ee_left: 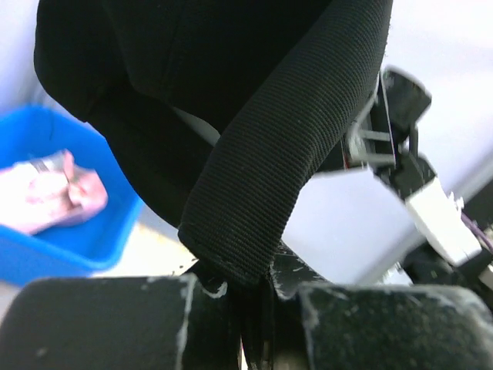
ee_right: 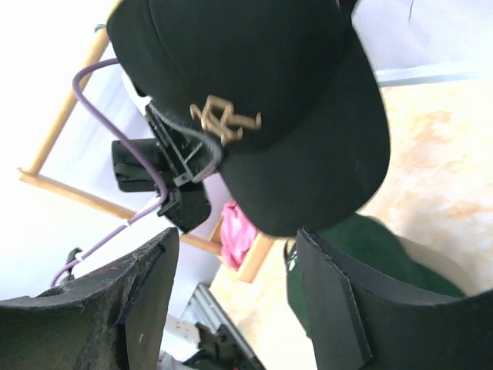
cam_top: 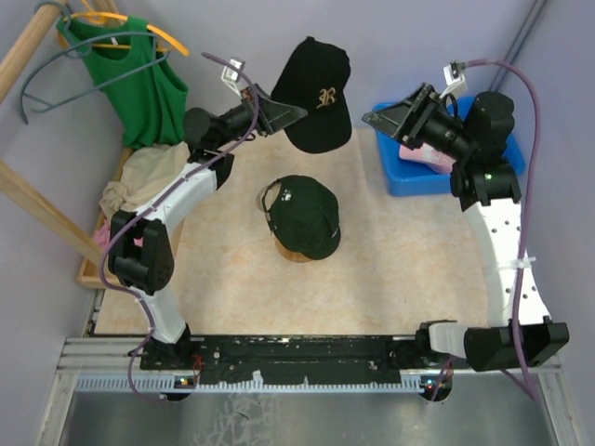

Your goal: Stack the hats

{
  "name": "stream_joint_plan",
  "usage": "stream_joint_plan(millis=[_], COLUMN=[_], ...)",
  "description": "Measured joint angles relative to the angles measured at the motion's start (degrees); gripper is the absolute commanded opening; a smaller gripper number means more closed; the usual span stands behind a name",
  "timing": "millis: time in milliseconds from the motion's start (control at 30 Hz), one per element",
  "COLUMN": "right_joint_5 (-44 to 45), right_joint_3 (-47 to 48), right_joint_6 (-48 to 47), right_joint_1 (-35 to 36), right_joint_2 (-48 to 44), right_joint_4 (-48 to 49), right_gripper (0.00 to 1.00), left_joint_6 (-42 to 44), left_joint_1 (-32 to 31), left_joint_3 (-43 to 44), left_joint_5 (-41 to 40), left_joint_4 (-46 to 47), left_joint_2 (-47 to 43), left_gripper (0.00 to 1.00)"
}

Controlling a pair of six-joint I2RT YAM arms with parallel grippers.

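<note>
Sitting mid-counter (cam_top: 214,269), the green cap (cam_top: 302,216) tops the tan cap (cam_top: 296,251). At its 12 o'clock the black cap (cam_top: 316,93) hangs aloft, its edge pinched between the closed left fingers (ee_left: 108,324). The right fingers (ee_right: 339,308), at the cap's 3 o'clock, gape empty.

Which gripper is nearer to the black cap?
Left. The left gripper is shut on the edge of the black cap; the right gripper is open, apart from it, near the blue bin.
</note>
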Motion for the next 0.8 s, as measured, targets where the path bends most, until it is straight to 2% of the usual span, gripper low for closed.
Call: stream_joint_plan(millis=[167,433,633,800], right_joint_5=[-2.8,-4.4,-2.5,-1.4], right_joint_3=[-9.1,-24.7,-26.2,-25.6], right_joint_6=[9.7,29.1,36.7,37.6], right_joint_1=[0.2,0.6,3.7,6.7], right_joint_2=[-3.1,-3.3,-1.7,0.3], right_joint_4=[10.1,35.3,51.3,57.1], right_gripper=[0.62,0.55,0.55,0.55], left_joint_6=[-2.1,-8.6,-10.8,-11.1], left_joint_1=[0.4,-0.2,-1.7,-2.9], left_joint_3=[-1.6,-1.6,-1.6,-2.4], left_joint_5=[-9.7,-20.4,-23.6,-24.3], left_joint_4=[7.6,19.2,22.2,22.9], left_joint_2=[-0.4,-0.3,-0.3,-0.3], left_gripper=[0.00,0.00,0.00,0.00])
